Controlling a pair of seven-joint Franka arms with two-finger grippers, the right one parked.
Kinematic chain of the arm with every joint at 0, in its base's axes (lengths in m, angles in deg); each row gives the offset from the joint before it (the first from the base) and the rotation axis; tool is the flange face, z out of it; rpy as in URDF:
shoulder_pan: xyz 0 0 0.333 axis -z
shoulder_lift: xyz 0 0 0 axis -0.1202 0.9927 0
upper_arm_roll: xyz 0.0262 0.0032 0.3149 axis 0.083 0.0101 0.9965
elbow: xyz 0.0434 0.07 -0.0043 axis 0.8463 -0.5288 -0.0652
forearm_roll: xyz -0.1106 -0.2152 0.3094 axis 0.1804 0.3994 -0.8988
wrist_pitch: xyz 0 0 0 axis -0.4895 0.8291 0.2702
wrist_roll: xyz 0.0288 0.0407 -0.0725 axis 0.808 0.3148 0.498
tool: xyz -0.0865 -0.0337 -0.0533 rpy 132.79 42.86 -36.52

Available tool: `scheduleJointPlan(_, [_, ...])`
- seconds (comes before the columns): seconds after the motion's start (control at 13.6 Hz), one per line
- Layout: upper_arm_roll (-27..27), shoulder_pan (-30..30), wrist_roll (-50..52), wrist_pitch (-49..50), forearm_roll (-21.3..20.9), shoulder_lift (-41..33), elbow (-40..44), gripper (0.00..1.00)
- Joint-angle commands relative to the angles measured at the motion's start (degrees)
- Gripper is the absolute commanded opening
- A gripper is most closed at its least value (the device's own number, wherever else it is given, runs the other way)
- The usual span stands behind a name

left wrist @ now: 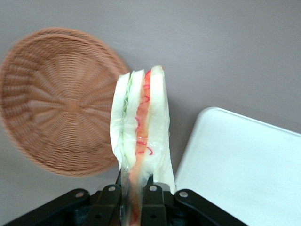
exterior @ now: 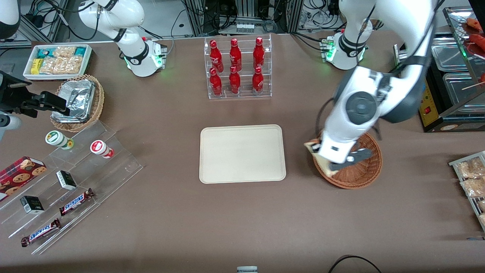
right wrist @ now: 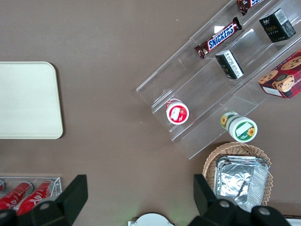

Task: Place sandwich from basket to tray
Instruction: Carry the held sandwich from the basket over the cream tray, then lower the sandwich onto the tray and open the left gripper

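Your gripper point(exterior: 329, 161) hangs over the edge of the basket point(exterior: 362, 176) that faces the tray point(exterior: 242, 153), with the sandwich point(exterior: 315, 148) showing beside it above the basket's rim. The tray lies flat on the worktop point(exterior: 242, 223), near the basket but apart from it. A rack of red bottles point(exterior: 238, 68) stands farther from your camera than the tray.

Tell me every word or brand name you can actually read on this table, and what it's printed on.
"SNICKERS": on the chocolate bars lying on the clear stepped stand.
Red bottles in the clear rack: white script, too small to read.
Small dark boxes, cookie box and two round tubs: print too small to read.
The sandwich held in the gripper, the basket and the tray carry no text.
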State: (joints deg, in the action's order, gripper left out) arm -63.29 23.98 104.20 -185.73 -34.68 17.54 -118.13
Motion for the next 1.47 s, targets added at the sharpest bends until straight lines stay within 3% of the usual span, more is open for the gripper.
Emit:
scheduleJointPlan(0.0, [0.4, 7.2, 1.4, 2.3, -0.8, 9.9, 11.8, 0.00])
scheduleJointPlan(0.66, [0.8, 21.8, 1.2, -7.1, -1.4, 22.7, 16.6, 0.00])
scheduleJointPlan(1.03, [0.9, 24.5, 1.2, -7.5, -2.5, 27.9, 19.0, 0.00])
scheduleJointPlan(1.11, [0.8, 24.6, 1.2, -7.5, -2.9, 28.0, 18.7, 0.07])
scheduleJointPlan(1.18, [0.8, 24.6, 1.3, -7.5, -2.9, 28.0, 18.4, 0.59])
scheduleJointPlan(1.25, [0.9, 24.6, 1.2, -7.3, -3.2, 27.8, 18.4, 0.99])
scheduleJointPlan(1.4, [0.9, 24.1, 1.3, -6.6, -3.1, 26.4, 18.5, 1.00])
